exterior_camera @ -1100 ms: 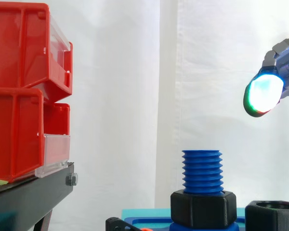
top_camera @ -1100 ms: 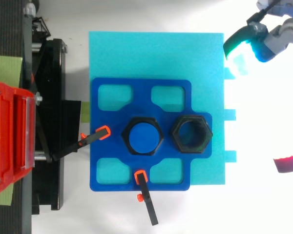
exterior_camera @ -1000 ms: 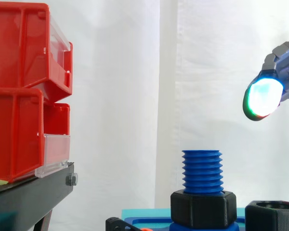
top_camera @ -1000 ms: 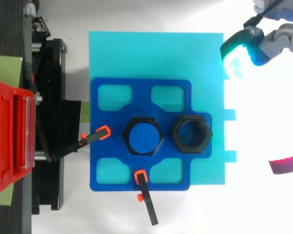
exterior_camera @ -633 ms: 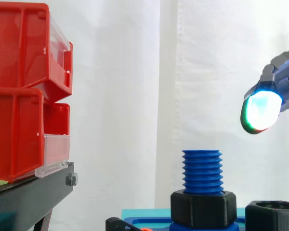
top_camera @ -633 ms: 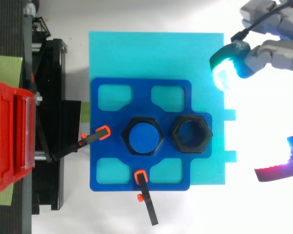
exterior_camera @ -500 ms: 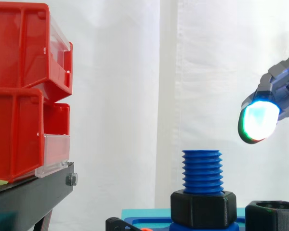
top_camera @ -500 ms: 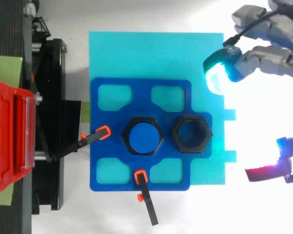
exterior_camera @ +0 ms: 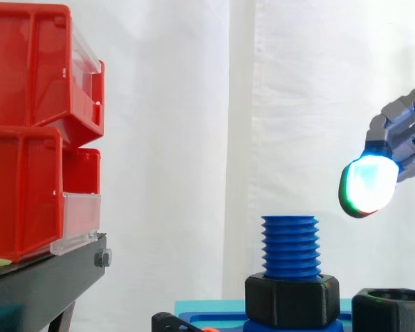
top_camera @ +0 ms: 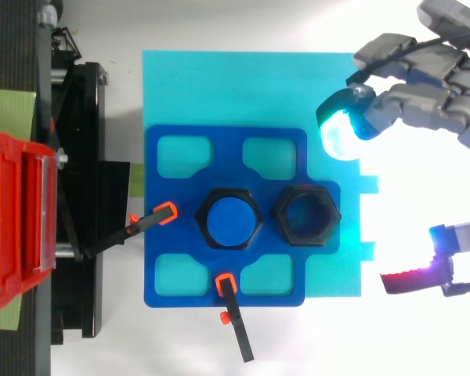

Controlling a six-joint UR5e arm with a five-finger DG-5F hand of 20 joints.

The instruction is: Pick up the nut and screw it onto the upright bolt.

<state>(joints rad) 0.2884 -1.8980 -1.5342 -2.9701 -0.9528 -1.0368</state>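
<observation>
The white curtain (exterior_camera: 194,104) backs the whole scene. On the left, red bins (exterior_camera: 28,131) sit stacked on the black stand (exterior_camera: 41,283). To their right lies a cyan base plate (top_camera: 251,86), and on it a blue fixture (top_camera: 227,141) with cut-outs, pinned by two orange-tipped clamps (top_camera: 153,219) on its left and near edges.

The hand (top_camera: 423,102) comes in from the right, spread wide and holding nothing. A cyan-glowing pad (top_camera: 338,133) is over the far right part of the plate, and the thumb's red pad (top_camera: 411,280) is off the plate's right edge, nearer to us. In the side view the bright pad (exterior_camera: 365,183) hangs above the height of the bolt's top and to its right.

The blue bolt (exterior_camera: 290,245) stands upright in the middle of the fixture, a black hex collar (exterior_camera: 290,301) around its foot. The nut (top_camera: 306,216), black and hexagonal, rests on the fixture just right of the bolt, untouched.

We judge the step in hand to be the reach for the nut. To do it well we keep the fingers spread until the nut lies between fingers and thumb, then come straight down and close on opposite flats. The thread is close on the left, so that fingertip needs care. We lift the nut level, or it will not start cleanly on the thread.
</observation>
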